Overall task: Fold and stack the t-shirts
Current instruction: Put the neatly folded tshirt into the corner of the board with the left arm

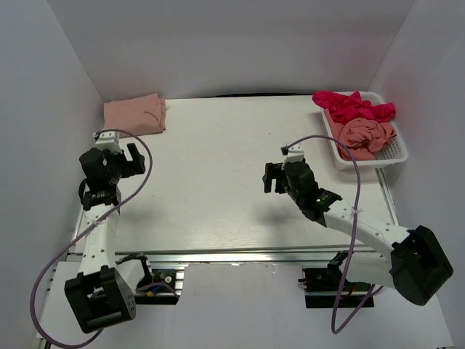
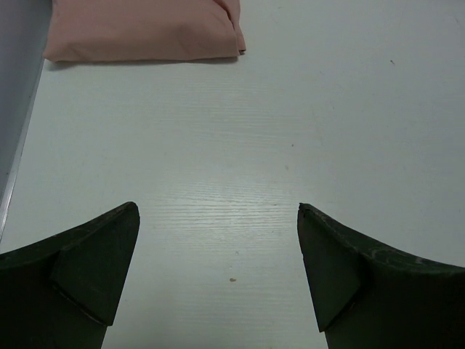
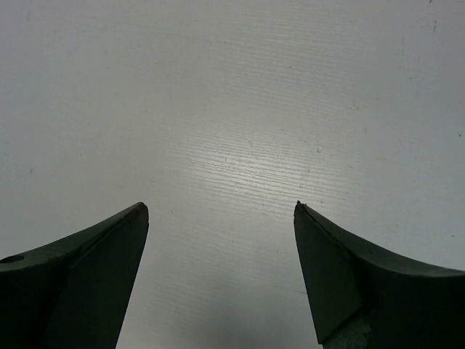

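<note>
The left gripper (image 2: 218, 211) and right gripper (image 1: 272, 177) are wide open and hold nothing. The right one should reach toward two o'clock and pinch only the red shirt (image 1: 354, 107) in the basket (image 1: 378, 161).

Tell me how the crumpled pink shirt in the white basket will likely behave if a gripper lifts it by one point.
The pink shirt lies in soft bunched folds, so it would probably hang limp and unfurl. It touches the magenta shirt, so it may drag that one along. The mesh basket looks light and might shift.
</note>
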